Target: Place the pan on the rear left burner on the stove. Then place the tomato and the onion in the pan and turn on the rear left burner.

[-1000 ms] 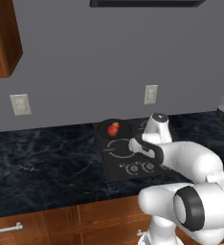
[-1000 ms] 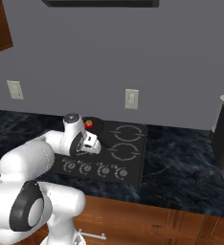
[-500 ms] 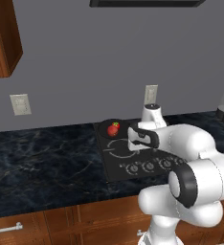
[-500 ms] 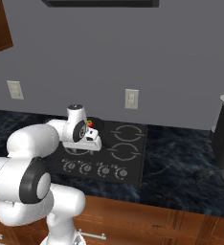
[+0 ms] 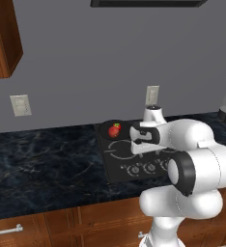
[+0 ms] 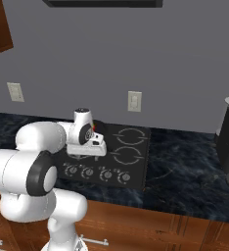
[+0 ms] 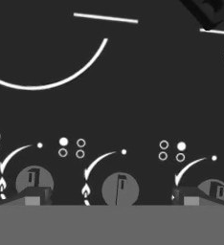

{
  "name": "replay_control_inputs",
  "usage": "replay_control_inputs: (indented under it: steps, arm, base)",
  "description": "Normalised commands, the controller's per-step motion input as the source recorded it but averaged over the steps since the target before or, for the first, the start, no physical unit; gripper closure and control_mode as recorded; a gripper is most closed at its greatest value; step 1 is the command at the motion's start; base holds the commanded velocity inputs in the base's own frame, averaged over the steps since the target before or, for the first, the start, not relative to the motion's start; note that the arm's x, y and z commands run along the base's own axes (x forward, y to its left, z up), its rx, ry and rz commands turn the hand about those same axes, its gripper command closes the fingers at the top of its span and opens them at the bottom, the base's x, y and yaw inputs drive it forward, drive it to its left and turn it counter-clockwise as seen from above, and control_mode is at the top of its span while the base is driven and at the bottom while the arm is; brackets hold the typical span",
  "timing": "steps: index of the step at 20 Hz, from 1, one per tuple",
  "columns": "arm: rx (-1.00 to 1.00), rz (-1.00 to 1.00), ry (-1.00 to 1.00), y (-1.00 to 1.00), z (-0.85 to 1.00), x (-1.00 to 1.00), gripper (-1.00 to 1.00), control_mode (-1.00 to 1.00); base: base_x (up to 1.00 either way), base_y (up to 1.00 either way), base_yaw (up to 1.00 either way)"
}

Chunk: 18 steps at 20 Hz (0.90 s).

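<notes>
Stove (image 7: pixel 133 95) knobs (image 7: pixel 119 189) betw open pincer (image 7: pixel 111 197) tips, pan (image 5: pixel 110 129) beyond.

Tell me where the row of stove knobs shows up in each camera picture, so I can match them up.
Left base view: the knob row runs along the stove's near edge, right of centre, beside the white arm.
Right base view: the knob row is left of centre, below the arm's hand.
Hand view: three knobs line the bottom, each under a curved arrow.
Shared landmark: the stove, black glass with pale ring markings.
</notes>
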Motion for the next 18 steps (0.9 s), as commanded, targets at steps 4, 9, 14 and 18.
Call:
replay_control_inputs:
  steps: [4,9,14,18]
  arm:
    - [0.0,0.06,0.01,0.0,-0.09,-0.21,-1.0,-1.0]
    - [0.0,0.07,0.0,0.0,-0.15,-0.22,-1.0,-1.0]
    - [0.0,0.04,0.0,0.0,-0.3,-0.04,-1.0,-1.0]
    - [0.0,0.03,0.0,0.0,-0.06,0.0,-1.0,-1.0]
  base:
    - [0.0,0.0,0.0]
    - [0.0,0.0,0.0]
    - [0.0,0.0,0.0]
    - [0.0,0.0,0.0]
